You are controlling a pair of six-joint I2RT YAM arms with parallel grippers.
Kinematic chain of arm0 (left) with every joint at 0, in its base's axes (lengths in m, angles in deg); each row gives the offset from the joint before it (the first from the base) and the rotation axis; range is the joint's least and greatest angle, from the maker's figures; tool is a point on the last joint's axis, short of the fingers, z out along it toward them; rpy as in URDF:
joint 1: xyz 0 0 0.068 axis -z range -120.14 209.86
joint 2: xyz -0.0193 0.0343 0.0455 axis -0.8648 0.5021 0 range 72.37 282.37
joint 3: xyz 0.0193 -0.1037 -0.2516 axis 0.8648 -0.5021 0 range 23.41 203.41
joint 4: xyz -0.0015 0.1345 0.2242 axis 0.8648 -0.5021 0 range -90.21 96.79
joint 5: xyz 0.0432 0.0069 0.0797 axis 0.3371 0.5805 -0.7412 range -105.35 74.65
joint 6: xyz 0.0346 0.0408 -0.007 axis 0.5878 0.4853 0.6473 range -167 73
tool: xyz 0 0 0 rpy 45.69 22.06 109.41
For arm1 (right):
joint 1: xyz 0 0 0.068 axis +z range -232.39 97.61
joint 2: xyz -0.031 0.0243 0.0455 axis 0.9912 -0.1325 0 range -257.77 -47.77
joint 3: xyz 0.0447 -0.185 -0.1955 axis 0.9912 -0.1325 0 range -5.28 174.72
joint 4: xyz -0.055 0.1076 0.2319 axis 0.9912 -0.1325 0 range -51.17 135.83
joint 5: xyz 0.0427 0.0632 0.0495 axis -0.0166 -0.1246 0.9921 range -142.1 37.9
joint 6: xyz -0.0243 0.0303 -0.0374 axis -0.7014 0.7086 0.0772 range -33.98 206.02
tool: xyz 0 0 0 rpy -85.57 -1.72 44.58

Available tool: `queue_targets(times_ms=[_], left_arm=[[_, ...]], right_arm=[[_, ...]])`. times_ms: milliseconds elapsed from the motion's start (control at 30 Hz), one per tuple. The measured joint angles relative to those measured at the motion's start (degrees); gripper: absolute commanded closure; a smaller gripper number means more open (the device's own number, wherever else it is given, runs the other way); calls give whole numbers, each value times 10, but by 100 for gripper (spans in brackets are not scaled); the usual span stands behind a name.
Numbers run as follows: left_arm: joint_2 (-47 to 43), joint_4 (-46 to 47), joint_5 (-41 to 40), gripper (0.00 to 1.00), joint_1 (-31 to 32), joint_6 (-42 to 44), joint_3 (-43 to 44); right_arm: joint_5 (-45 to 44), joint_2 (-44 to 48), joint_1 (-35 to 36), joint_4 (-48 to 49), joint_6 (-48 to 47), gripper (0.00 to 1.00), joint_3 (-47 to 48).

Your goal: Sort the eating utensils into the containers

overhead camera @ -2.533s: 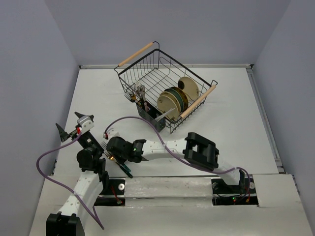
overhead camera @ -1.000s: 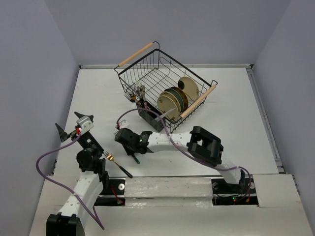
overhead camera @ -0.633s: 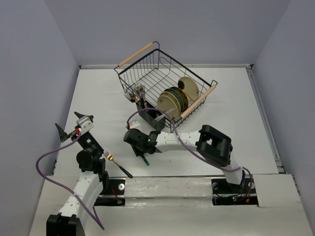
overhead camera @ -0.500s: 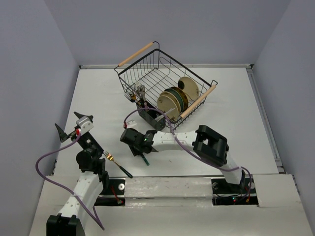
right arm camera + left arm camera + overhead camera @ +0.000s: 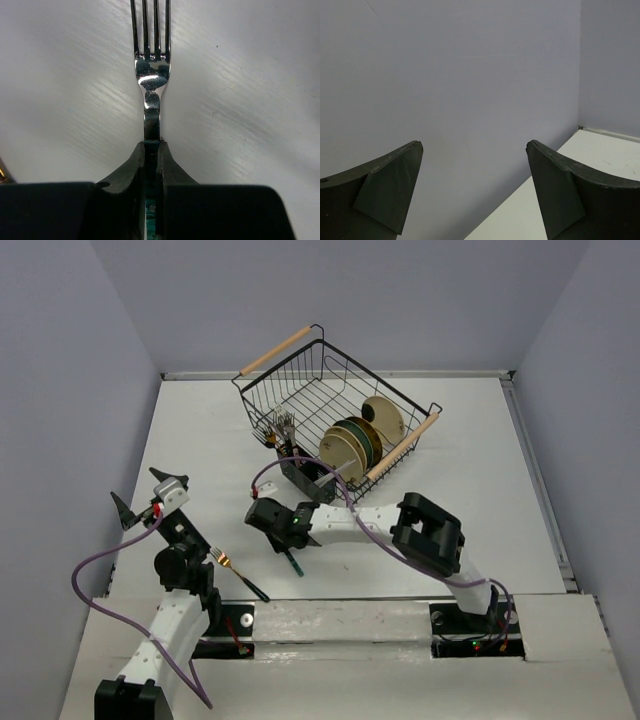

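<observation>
Forks [image 5: 281,426] for the caddy [image 5: 304,478]: several standing in it tines up, one in transit, one lying loose.

Underneath everything, white worktop [image 5: 480,490]. At far centre, black wire basket [image 5: 305,395] with wooden handles, carrying a row of plates [image 5: 355,445] on edge. Fixed to its near-left side, the small black caddy.

Moved over the last two and a half seconds: right arm, away from the near-left spot and toward the basket, now just near of the caddy. Hardly shifted in the last half second.

Right fingers [image 5: 131,170] clenched on the neck of the teal-handled fork [image 5: 151,100]. Silver tines pointing ahead over bare worktop, handle poking out the near side. Cannot tell whether fully clear of the surface.

Uncovered by that move: gold-headed fork [image 5: 245,580] with dark handle, flat at near left, apart from both arms.

Left fingers [image 5: 560,190] released, spread wide on nothing, raised and aimed at the left wall; unchanged throughout.

Judged: pick done, carry almost done. Next calls for tipping the fork upright over a free compartment, clear of the tines already there. After that, back for the gold-headed one.
</observation>
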Motion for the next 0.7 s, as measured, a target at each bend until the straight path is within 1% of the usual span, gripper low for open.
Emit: queue_targets(times_ms=[100, 167, 267, 333, 367, 433, 467, 500, 567, 633, 700], left_arm=[[0, 0, 0, 1, 0, 0, 0], [0, 0, 0, 1, 0, 0, 0], [0, 0, 1, 1, 0, 0, 0], [0, 0, 2, 1, 0, 0, 0], [0, 0, 2, 1, 0, 0, 0], [1, 0, 2, 1, 0, 0, 0], [1, 0, 3, 1, 0, -2, 0], [3, -1, 6, 1, 0, -2, 0], [5, -14, 14, 1, 0, -10, 0], [14, -59, 41, 1, 0, -27, 0], [27, -111, 81, 1, 0, -47, 0]], right_arm=[[-14, 23, 0, 14, -26, 100, -32], [-24, 50, 1, 41, -53, 100, -68], [-37, 122, 2, 102, -104, 100, -137], [-43, 195, 3, 203, -156, 100, -189], [-44, 218, 4, 248, -179, 100, -206], [-43, 277, 5, 375, -243, 100, -248], [-47, 294, 5, 422, -271, 100, -258], [-51, 305, 5, 466, -297, 100, -262], [-86, 311, 3, 585, -369, 100, -257], [-106, 303, -5, 648, -405, 100, -249], [-128, 286, -31, 707, -438, 100, -240]])
